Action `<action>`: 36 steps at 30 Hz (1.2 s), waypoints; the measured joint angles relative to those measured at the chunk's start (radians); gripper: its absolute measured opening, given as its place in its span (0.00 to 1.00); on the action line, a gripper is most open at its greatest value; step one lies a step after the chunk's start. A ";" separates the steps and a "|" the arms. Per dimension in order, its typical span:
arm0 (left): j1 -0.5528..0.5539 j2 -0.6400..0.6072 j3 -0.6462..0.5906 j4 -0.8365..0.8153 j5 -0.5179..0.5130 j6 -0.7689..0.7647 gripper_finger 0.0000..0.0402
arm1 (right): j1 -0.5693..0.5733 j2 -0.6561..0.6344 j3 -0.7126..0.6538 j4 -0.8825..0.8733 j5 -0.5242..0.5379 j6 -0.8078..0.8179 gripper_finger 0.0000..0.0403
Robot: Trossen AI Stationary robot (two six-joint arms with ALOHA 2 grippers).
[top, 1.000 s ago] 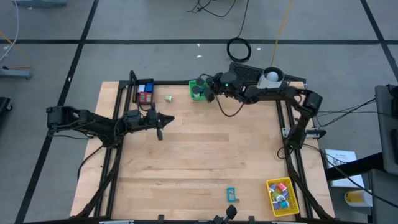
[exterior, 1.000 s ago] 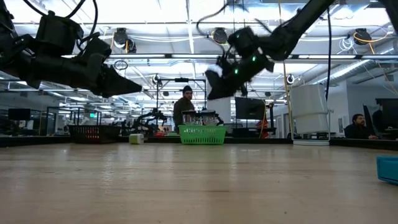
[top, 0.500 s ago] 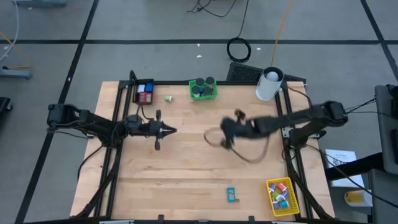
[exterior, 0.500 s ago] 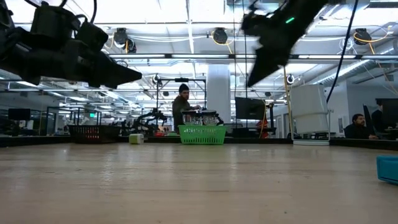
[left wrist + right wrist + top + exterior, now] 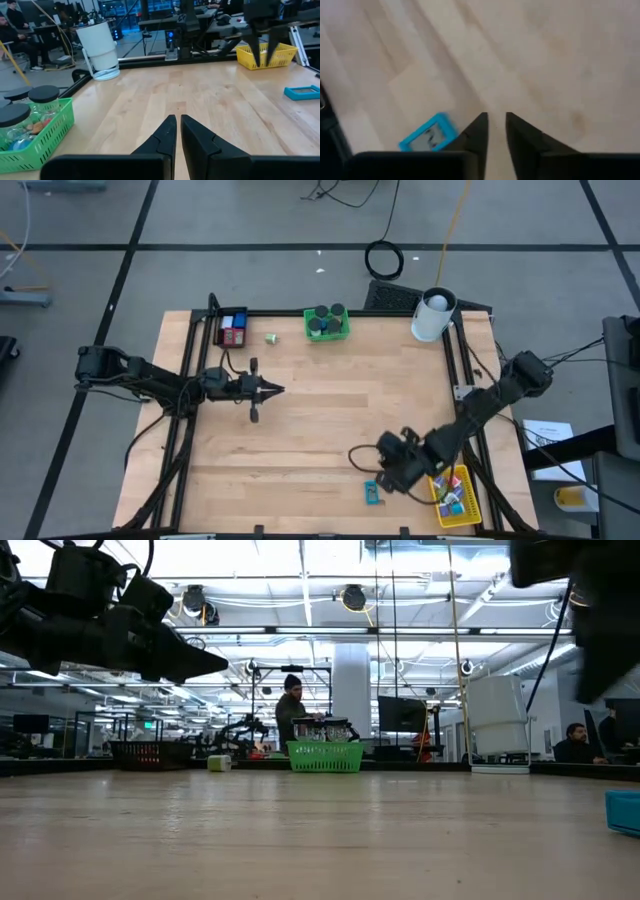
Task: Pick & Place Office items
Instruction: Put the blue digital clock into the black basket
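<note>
My right gripper (image 5: pixel 383 476) hangs above the table's near right part, open by a narrow gap and empty. A flat cyan rectangular item (image 5: pixel 372 492) lies on the wood just below and beside its fingers (image 5: pixel 427 135). The left wrist view shows that gripper (image 5: pixel 262 59) pointing down in front of the yellow bin (image 5: pixel 265 54). My left gripper (image 5: pixel 270 388) is shut and empty, level above the table's left middle (image 5: pixel 177 122). The yellow bin (image 5: pixel 455 492) holds several coloured clips. A small green item (image 5: pixel 272 337) lies near the far edge.
A green bin (image 5: pixel 327 323) with black-lidded clear jars stands at the far edge. The black bin (image 5: pixel 232 328) with red and blue blocks is left of it. A big white cylinder (image 5: pixel 432 315) stands at the far right. People show in the room behind (image 5: pixel 292 710).
My right arm has swung fast from the green bin at the far edge across the middle of the table toward the near right corner, and its gripper now points down by the cyan item. My left gripper has shifted a little toward the table's middle.
</note>
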 joint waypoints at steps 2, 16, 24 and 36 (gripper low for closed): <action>0.000 0.000 0.000 0.000 0.000 0.000 0.08 | 0.032 0.034 0.010 0.023 -0.019 0.073 0.22; 0.000 -0.001 0.000 -0.036 -0.009 -0.005 0.08 | 0.086 0.273 0.172 0.083 -0.099 0.137 0.72; 0.000 -0.001 0.000 -0.038 -0.016 -0.012 0.08 | 0.084 0.327 0.181 0.062 -0.148 0.171 0.74; 0.000 -0.001 0.000 -0.048 -0.016 -0.015 0.08 | 0.068 0.303 0.184 -0.203 -0.174 0.144 0.71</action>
